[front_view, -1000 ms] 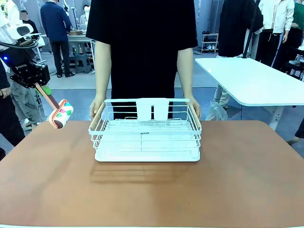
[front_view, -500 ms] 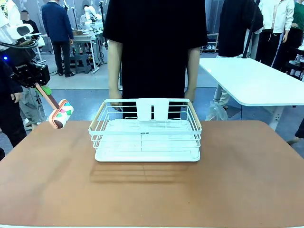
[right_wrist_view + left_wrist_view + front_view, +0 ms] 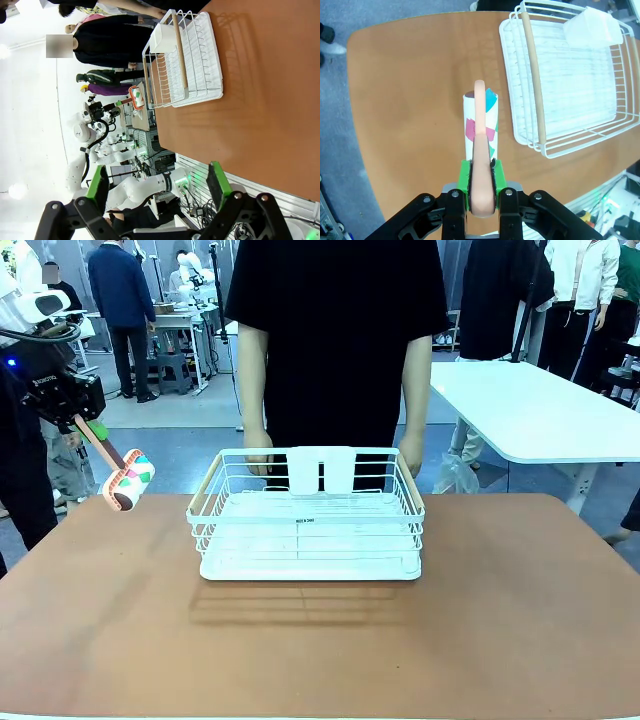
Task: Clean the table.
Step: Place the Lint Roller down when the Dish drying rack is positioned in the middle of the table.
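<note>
Ideally the left gripper (image 3: 481,192), clamped on the lint roller (image 3: 127,481) above the table's (image 3: 500,640) left edge, lowers it flat before rolling, while the right gripper (image 3: 156,187) gapes empty.

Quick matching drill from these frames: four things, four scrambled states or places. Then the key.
1. left gripper
2. right gripper
3. white wire dish rack
4. person's hands

A. open, holding nothing
B. at the rack's far rim
C. shut on the pink-handled lint roller
D. standing on the reddish-brown table

Pairs: 1-C, 2-A, 3-D, 4-B
</note>
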